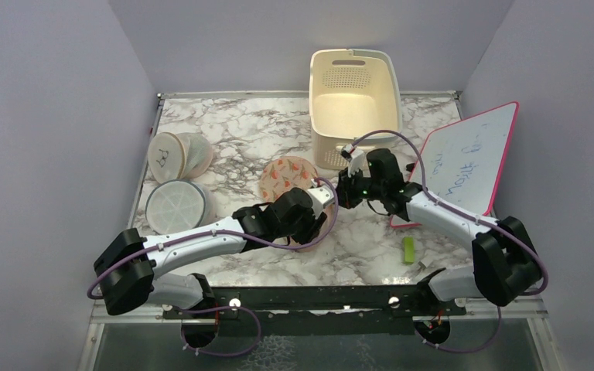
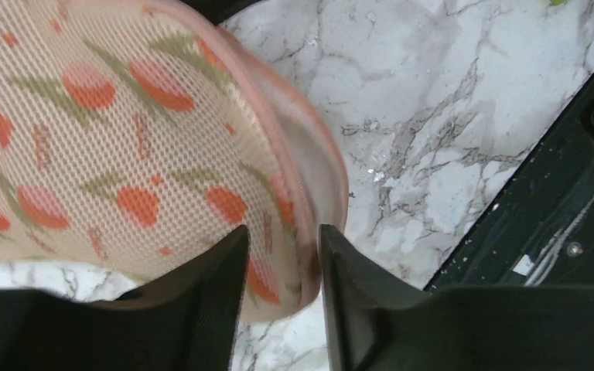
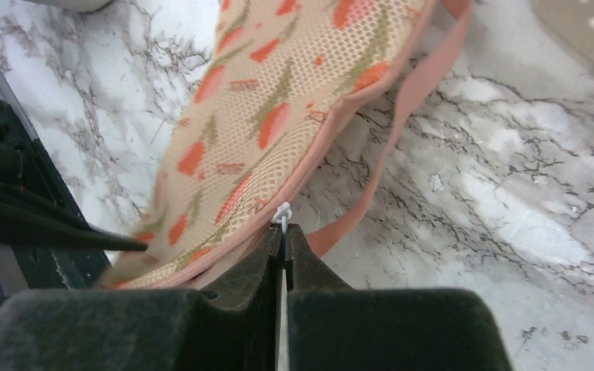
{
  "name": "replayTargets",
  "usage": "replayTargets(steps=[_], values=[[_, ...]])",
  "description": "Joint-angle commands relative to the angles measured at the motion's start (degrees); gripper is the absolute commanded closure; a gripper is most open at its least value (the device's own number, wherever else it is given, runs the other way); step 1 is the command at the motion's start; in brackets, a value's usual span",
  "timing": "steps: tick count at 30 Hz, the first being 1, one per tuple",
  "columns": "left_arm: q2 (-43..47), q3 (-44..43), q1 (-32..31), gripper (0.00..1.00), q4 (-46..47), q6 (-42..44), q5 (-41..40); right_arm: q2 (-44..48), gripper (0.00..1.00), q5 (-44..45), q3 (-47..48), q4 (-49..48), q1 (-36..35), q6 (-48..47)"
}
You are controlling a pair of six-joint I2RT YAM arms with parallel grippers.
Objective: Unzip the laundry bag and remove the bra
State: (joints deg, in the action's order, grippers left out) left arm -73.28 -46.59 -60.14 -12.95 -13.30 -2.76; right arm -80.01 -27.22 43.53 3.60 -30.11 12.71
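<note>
The peach laundry bag (image 1: 288, 176) with orange and green motifs lies mid-table, lifted at its near end. My left gripper (image 2: 282, 263) is partly open at the bag's near edge (image 2: 162, 139). My right gripper (image 3: 285, 236) is shut on the white zip pull (image 3: 281, 214) at the bag's pink zip edge (image 3: 278, 116). In the top view the left gripper (image 1: 321, 216) and right gripper (image 1: 343, 193) are close together at the bag's right side. The bra is hidden.
A cream laundry basket (image 1: 353, 104) stands at the back. Two round white mesh cases (image 1: 174, 205) (image 1: 174, 154) lie at the left. A whiteboard with a pink frame (image 1: 464, 162) leans at the right. A small green object (image 1: 408, 250) lies near the front right.
</note>
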Motion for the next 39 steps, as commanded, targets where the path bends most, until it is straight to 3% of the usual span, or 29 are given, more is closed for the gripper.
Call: replayTargets(steps=[1,5,9,17,26,33,39], values=[[0.21,0.23,-0.26,0.58,-0.4,-2.3,2.67,5.18,0.99,-3.42,-1.4,-0.58,0.31,-2.89],[-0.29,-1.83,-0.27,0.38,0.85,-4.29,3.06,7.09,0.99,-4.75,-2.77,0.7,0.31,-3.12],[-3.09,-5.88,-0.26,0.36,0.9,-8.31,1.92,7.9,0.99,-6.86,-4.02,0.27,0.23,-2.05],[-8.36,-11.95,-0.24,0.64,0.37,-14.25,-1.84,9.84,0.99,-7.64,-5.74,0.34,0.23,-1.8],[-8.76,-11.44,-0.24,0.72,-0.55,-13.48,-4.32,10.86,0.99,-8.22,-6.24,0.24,0.23,-1.89],[-9.93,-13.05,-0.1,0.71,-1.71,-12.23,-7.2,11.19,0.99,-8.59,-6.39,0.36,0.23,-1.87],[-10.18,-13.95,-0.12,0.86,-2.06,-10.39,-6.62,11.53,0.99,-8.43,-6.37,0.43,0.23,-1.58]])
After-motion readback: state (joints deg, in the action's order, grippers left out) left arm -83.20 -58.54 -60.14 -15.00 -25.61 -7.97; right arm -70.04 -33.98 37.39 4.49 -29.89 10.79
